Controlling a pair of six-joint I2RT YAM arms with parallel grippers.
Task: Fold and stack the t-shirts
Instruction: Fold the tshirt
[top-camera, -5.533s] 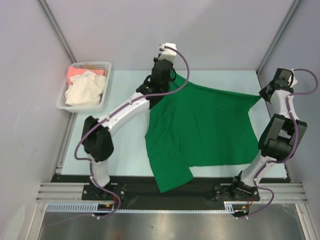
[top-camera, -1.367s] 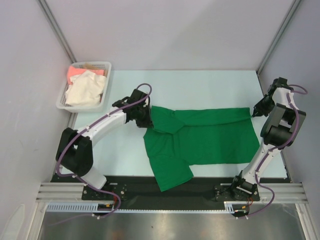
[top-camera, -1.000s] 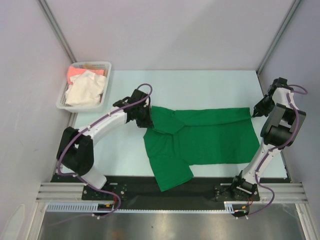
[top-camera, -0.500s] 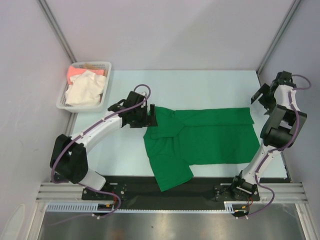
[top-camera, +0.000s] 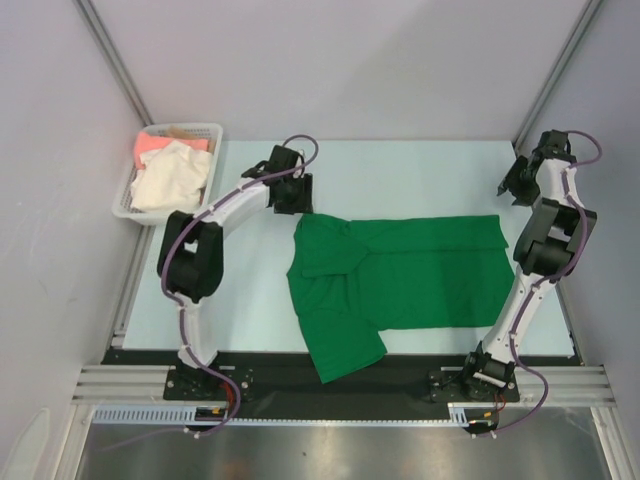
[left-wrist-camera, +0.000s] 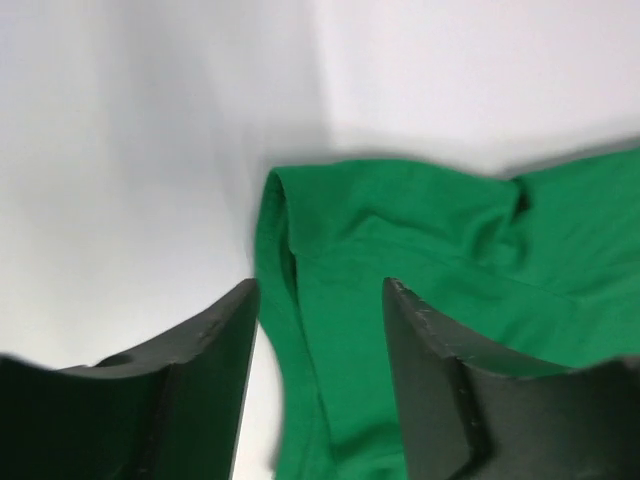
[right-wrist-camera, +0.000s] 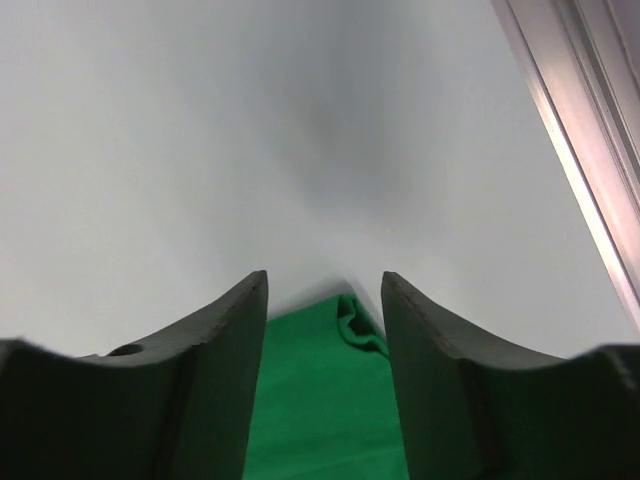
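The bright green t-shirt (top-camera: 410, 275) lies flat mid-table, its far strip folded over toward me, with one sleeve (top-camera: 342, 350) reaching the near edge. My left gripper (top-camera: 296, 196) hangs open just beyond the shirt's far left corner; in the left wrist view the left gripper (left-wrist-camera: 320, 290) is empty, with the green t-shirt (left-wrist-camera: 440, 290) below it. My right gripper (top-camera: 510, 186) is open past the far right corner; the right wrist view shows the right gripper (right-wrist-camera: 323, 280) empty over that green t-shirt (right-wrist-camera: 320, 400) corner. A cream-white t-shirt (top-camera: 170, 182) and a salmon-pink t-shirt (top-camera: 150, 148) lie crumpled in the basket.
The white lattice basket (top-camera: 190, 127) stands at the table's far left corner. The pale table (top-camera: 420, 170) is walled at the back and both sides. A metal rail (right-wrist-camera: 590, 150) runs close by the right gripper.
Both grippers opened and let go of the green t-shirt's folded edge, then drew away toward the back wall. The shirt stays lying folded.
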